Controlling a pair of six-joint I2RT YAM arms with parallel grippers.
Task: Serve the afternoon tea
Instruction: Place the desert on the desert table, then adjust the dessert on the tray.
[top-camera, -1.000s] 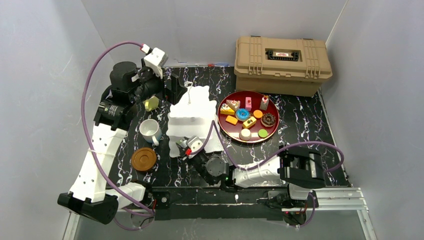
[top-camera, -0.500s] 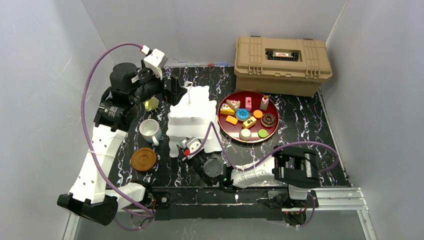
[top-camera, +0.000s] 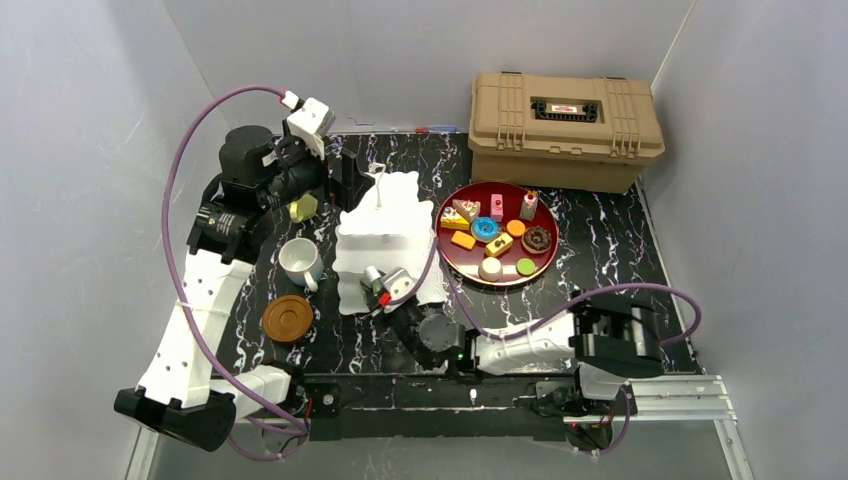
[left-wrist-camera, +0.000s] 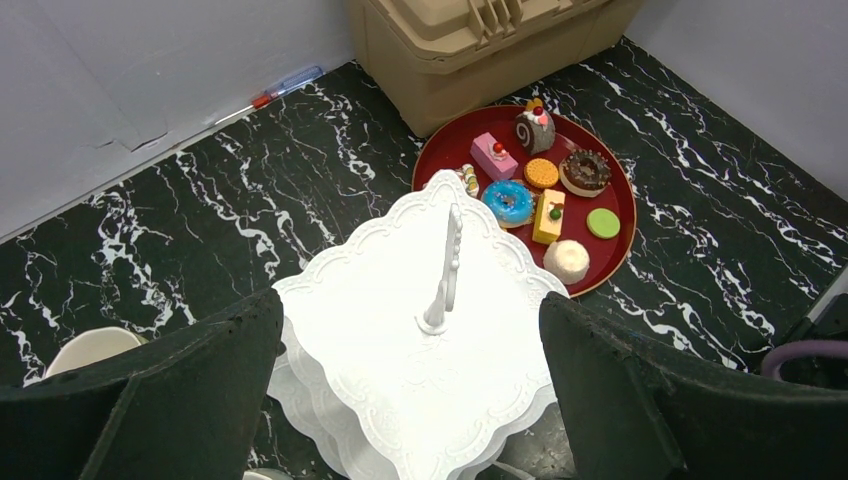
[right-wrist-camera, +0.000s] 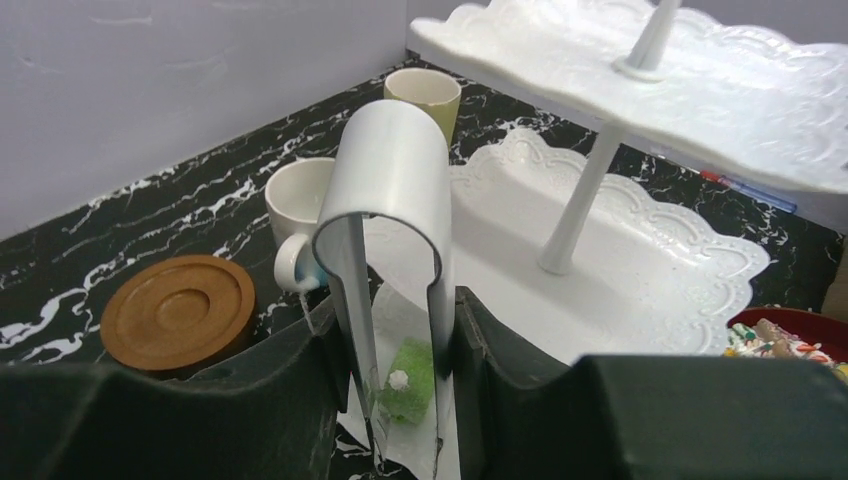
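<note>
White 3-tier scalloped stand (top-camera: 385, 215); left gripper (left-wrist-camera: 420, 400) fingers apart, right gripper (right-wrist-camera: 400, 370) clamps silver tongs (right-wrist-camera: 390, 170)

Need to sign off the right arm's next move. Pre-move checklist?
1. Right tool clamped on tongs: ok.
2. Green pastry between the tong tips: ok.
3. Pastry over the bottom tier: ok, near its edge.
4. Pastry resting on that tier: cannot tell.
5. Left tool open above the top tier, away from the right arm: ok.
6. White mug and coaster off to the side of the tongs: ok.
</note>
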